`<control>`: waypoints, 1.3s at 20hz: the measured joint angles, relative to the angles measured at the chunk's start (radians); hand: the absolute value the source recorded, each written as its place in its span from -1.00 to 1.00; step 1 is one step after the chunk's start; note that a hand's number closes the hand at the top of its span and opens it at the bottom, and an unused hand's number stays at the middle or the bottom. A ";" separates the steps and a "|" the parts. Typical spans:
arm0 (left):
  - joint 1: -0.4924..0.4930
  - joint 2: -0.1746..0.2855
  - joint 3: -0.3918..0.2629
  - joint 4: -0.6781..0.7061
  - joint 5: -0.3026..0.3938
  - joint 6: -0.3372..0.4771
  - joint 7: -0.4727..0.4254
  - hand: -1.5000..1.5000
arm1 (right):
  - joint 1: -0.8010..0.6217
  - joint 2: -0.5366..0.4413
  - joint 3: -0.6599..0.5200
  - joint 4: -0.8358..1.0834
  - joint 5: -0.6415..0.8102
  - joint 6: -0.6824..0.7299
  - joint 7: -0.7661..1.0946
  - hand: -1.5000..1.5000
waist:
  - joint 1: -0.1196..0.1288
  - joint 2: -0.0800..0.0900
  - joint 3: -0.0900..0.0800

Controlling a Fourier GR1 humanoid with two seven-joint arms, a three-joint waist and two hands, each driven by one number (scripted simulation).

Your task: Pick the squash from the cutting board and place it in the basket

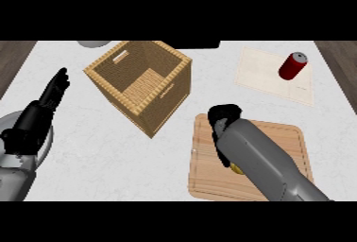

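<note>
1. Here, the squash (237,168) shows only as a small yellow sliver on the cutting board (279,137), peeping out from under the right forearm (268,165); the rest of its shape is hidden.
2. The cutting board is a pale wooden rectangle with rounded corners and a groove just inside its edge. It lies flat on the surface (97,160), and the grey forearm covers a good part of it.
3. The black right hand (225,115) sits over the board's far left corner, seen from behind; whether it is apart or closed cannot be told.
4. The basket (167,101) is square and woven of tan bands, with slot handles in its walls and a slatted floor. It stands cornerwise, beyond the board to the left, near it but not touching.
5. The left hand (54,90) rests near the view's left edge, fingers straight, holding nothing.
6. The surface is white with faint grey marbling.
7. A red cylindrical can (293,65) with a silver top sits on a cream rectangular mat (268,78) at far right.
8. At the far edge a grey round thing (94,43) and a dark flat thing (195,45) are cut off and hard to name.
</note>
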 measured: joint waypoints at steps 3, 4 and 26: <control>-0.010 -0.016 -0.004 -0.009 -0.015 0.004 0.016 0.00 | 0.033 -0.003 0.003 -0.037 0.029 0.005 0.001 -1.00 | 0.003 0.001 0.000; -0.004 -0.016 0.001 -0.009 -0.015 -0.001 0.010 0.00 | 0.041 -0.008 0.002 -0.041 0.040 0.008 -0.003 -1.00 | 0.005 0.002 0.000; -0.014 -0.059 0.061 -0.027 -0.056 -0.070 0.043 0.00 | 0.301 -0.011 -0.083 -0.220 0.261 0.025 -0.030 -1.00 | 0.012 0.004 0.000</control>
